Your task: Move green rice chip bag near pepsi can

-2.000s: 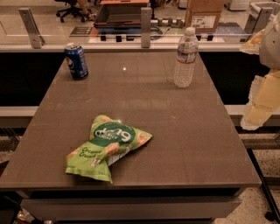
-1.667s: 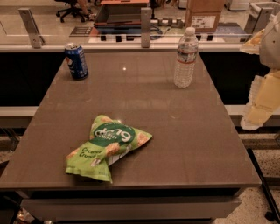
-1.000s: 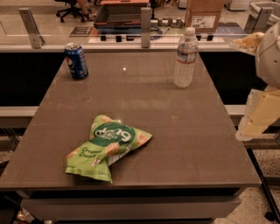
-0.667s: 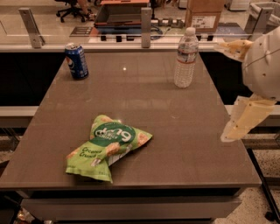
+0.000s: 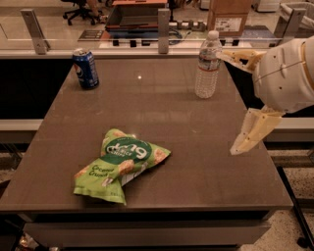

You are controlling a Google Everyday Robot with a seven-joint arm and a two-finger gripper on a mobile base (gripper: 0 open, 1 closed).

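The green rice chip bag (image 5: pixel 120 164) lies crinkled on the front left part of the brown table (image 5: pixel 167 112). The pepsi can (image 5: pixel 86 68) stands upright at the table's back left corner, well apart from the bag. My gripper (image 5: pixel 229 103) hangs over the table's right side, open and empty. One pale finger (image 5: pixel 236 57) points left toward the bottle; the other finger (image 5: pixel 251 132) points down-left toward the table. The gripper is far to the right of the bag and touches nothing.
A clear plastic water bottle (image 5: pixel 207 66) stands at the back right of the table, just left of my upper finger. A glass rail with metal posts (image 5: pixel 163 23) runs behind the table. A cardboard box (image 5: pixel 227 14) sits beyond it.
My arm has swung in from the right edge toward the table, and the gripper now reaches over the table's right side. The bag, can and bottle have not moved.
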